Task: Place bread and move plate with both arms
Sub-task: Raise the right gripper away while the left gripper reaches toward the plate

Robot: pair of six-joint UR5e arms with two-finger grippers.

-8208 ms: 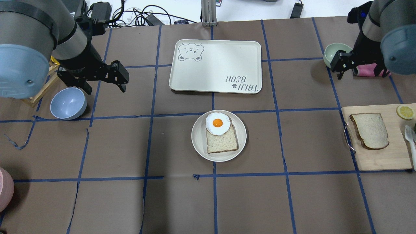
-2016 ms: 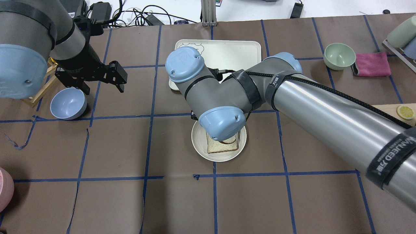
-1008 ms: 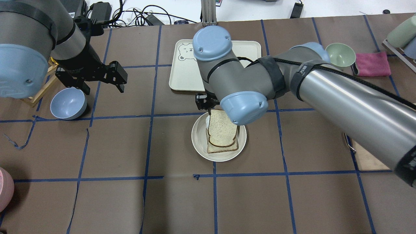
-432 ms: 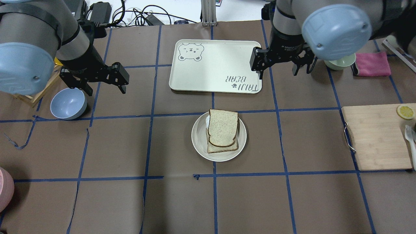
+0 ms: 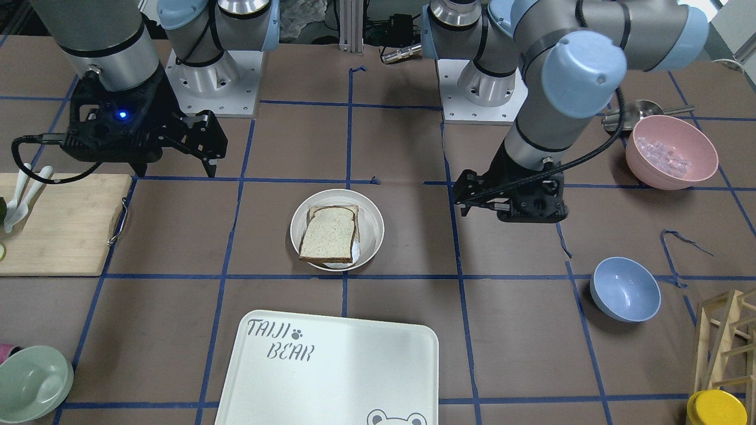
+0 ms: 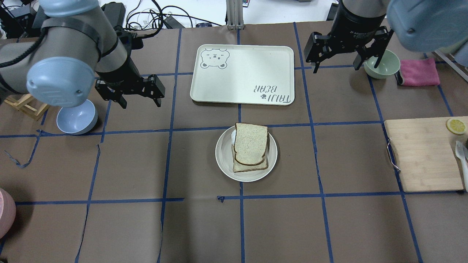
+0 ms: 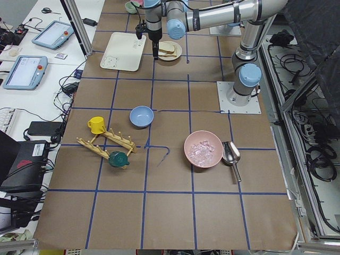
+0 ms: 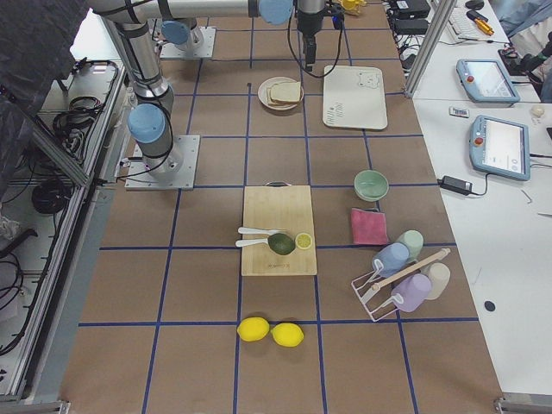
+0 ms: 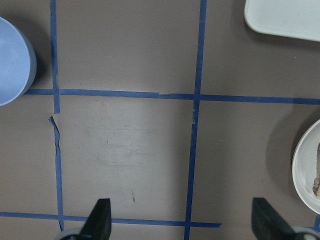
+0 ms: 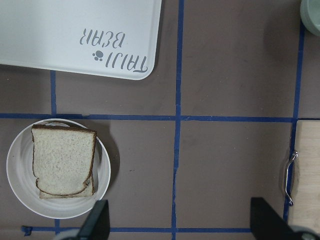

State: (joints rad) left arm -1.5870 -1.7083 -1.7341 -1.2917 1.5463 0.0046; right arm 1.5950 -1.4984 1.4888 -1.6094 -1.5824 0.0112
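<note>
The bread (image 6: pixel 250 143), a brown-crusted slice, lies on top of the paler slice on the round cream plate (image 6: pixel 223 160) at the table's middle. A bit of egg white peeks out beside it. Bread (image 10: pixel 62 160) and plate (image 10: pixel 20 200) also show in the right wrist view. My left gripper (image 6: pixel 140 103) is open and empty, above the table to the plate's far left; the plate's rim (image 9: pixel 305 170) shows at its view's right edge. My right gripper (image 6: pixel 342 66) is open and empty, up beside the tray's right end, far from the plate.
The white TAIJI BEAR tray (image 6: pixel 243 73) lies behind the plate. A pale green bowl (image 6: pixel 384 64) and pink cloth (image 6: pixel 418 71) sit back right. A wooden cutting board (image 6: pixel 424 153) with a lemon slice (image 6: pixel 455 126) is at right. A blue bowl (image 6: pixel 76 117) sits under the left arm.
The right arm set the bread on the egg slice, let go and drew back up to the right. The left gripper has moved right, toward the plate.
</note>
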